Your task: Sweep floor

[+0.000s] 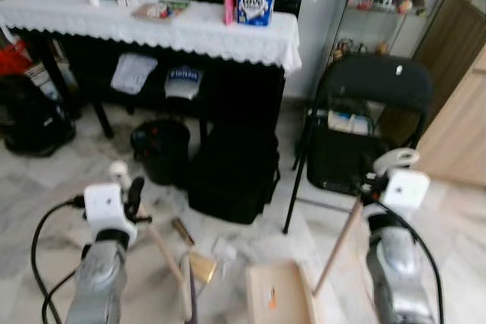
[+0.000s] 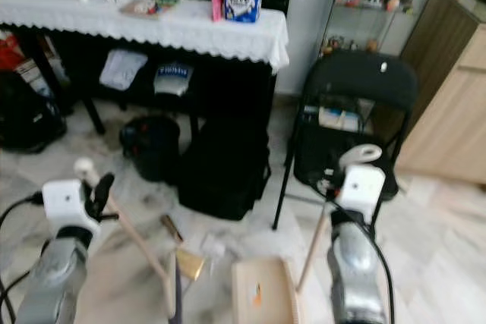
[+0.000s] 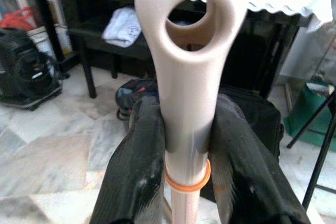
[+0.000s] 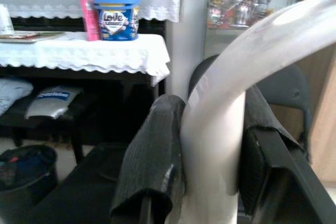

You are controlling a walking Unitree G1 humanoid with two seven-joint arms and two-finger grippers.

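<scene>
On floor: 1 broom (image 1: pixel 163 252) | 1 dustpan (image 1: pixel 279 294) | 2 end effectors clamped

Open marble floor (image 1: pixel 45 187) is seen toward nine o'clock. Twelve o'clock is blocked by a black bag (image 1: pixel 233 176) and a dark bin (image 1: pixel 161 148) under the cloth-covered table (image 1: pixel 190 32); one o'clock is taken by a folding chair (image 1: pixel 364 123)

The marble floor (image 1: pixel 45 180) carries a black bin (image 1: pixel 161 149) and black bag (image 1: pixel 231 176) beside the cloth-covered table (image 1: pixel 190 32), with a folding chair (image 1: pixel 364 127) beyond the bag.
</scene>
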